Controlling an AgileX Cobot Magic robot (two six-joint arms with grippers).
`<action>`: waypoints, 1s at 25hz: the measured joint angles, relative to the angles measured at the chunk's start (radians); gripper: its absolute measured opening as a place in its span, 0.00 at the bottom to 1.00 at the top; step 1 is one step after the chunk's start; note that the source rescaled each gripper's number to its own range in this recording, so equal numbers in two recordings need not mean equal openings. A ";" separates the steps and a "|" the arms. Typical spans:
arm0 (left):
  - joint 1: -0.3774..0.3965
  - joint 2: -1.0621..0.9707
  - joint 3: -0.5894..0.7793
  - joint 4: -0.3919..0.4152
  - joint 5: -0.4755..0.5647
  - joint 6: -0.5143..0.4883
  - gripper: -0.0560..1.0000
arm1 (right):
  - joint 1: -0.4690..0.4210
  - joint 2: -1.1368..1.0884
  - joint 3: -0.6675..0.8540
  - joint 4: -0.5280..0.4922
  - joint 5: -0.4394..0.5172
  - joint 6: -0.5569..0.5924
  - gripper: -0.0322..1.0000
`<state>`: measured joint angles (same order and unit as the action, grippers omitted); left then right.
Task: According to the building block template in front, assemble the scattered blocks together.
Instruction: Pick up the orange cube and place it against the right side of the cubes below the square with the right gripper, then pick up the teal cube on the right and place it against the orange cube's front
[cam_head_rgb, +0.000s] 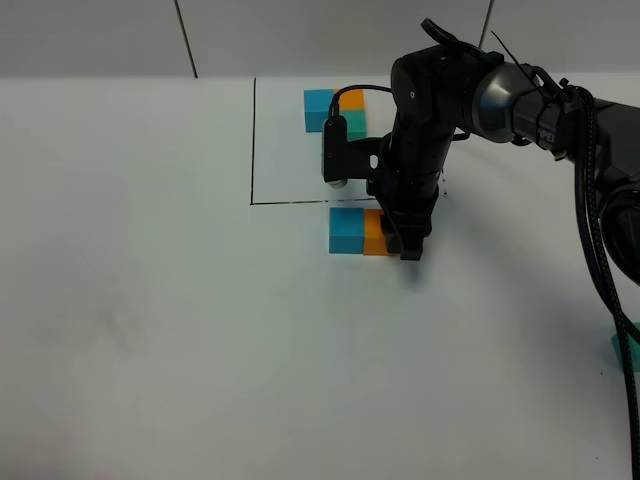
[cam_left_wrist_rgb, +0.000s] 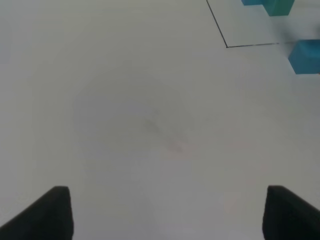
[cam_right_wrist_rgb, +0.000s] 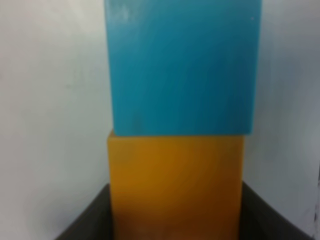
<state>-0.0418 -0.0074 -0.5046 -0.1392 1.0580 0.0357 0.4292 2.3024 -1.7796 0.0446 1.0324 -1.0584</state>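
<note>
While against blue cube (cam_head_rgb: 345, 230), orange cube (cam_head_rgb: 372, 234) in right hand (cam_head_rgb: 402, 238); hand just outside template (cam_head_rgb: 335, 110).

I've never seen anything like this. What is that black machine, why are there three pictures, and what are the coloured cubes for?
It is a robot with two arms, each ending in a two-fingered gripper. One picture comes from a camera mounted high; the other two come from cameras on the wrists. On the white table a black-lined template shows the cube pattern to copy. Just outside it, the right gripper clasps an orange cube that touches a blue cube. The left gripper is open and holds nothing.
</note>
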 joint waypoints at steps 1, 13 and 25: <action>0.000 0.000 0.000 0.000 0.000 0.000 0.70 | 0.000 0.000 0.000 0.000 0.000 -0.002 0.25; 0.000 0.000 0.000 0.000 0.000 0.000 0.70 | 0.000 -0.003 0.000 -0.009 -0.023 0.033 0.66; 0.000 0.000 0.000 0.000 0.000 0.000 0.70 | -0.190 -0.260 0.173 0.007 0.035 0.603 1.00</action>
<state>-0.0418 -0.0074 -0.5046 -0.1392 1.0580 0.0357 0.2392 2.0420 -1.6067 0.0518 1.0675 -0.4554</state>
